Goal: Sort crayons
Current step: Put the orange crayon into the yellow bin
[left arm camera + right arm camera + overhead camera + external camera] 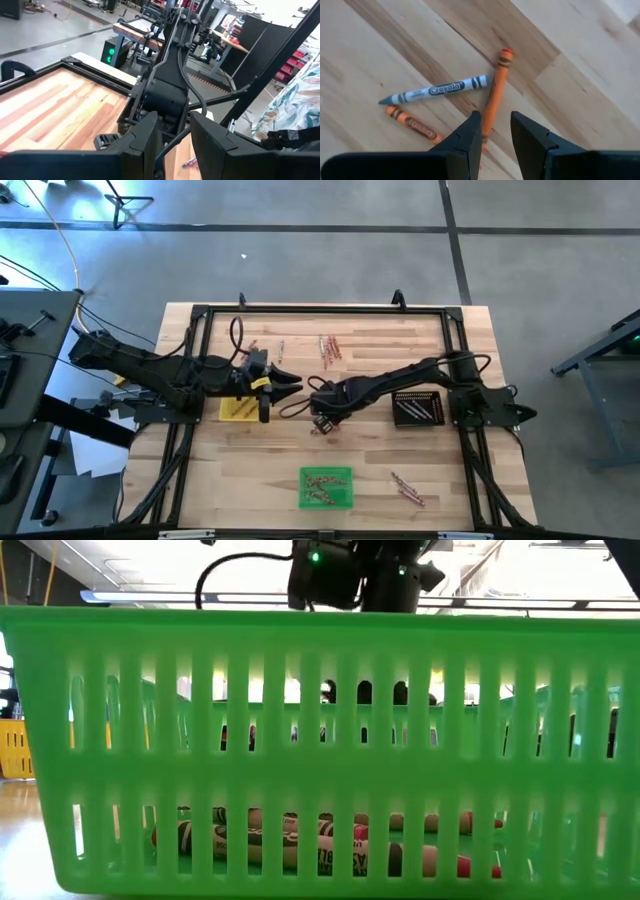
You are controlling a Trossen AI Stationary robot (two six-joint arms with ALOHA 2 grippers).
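On the pale wooden plank table (250, 470), the left gripper (296, 387) hangs above the square yellow slotted tray (237, 409), its two dark fingers (145, 145) parted by a narrow gap with nothing between them. Behind it, a few thin crayons (330, 348) lie loose near the table's far edge. Just right of the left gripper, near the table's middle, the right gripper (320, 420) points down at the boards; its fingers (467, 137) stand slightly apart and hold nothing, their tips straddling the lower end of a long orange wax crayon (496, 90). A grey-white paper-wrapped crayon (437, 90) and a short orange-brown crayon (412, 123) lie beside it. The green slotted plastic tray (326, 487) at the near edge holds a heap of crayons (300, 840). Further right sit the black slotted tray (418, 409) and a small loose cluster (408, 489) of crayons.
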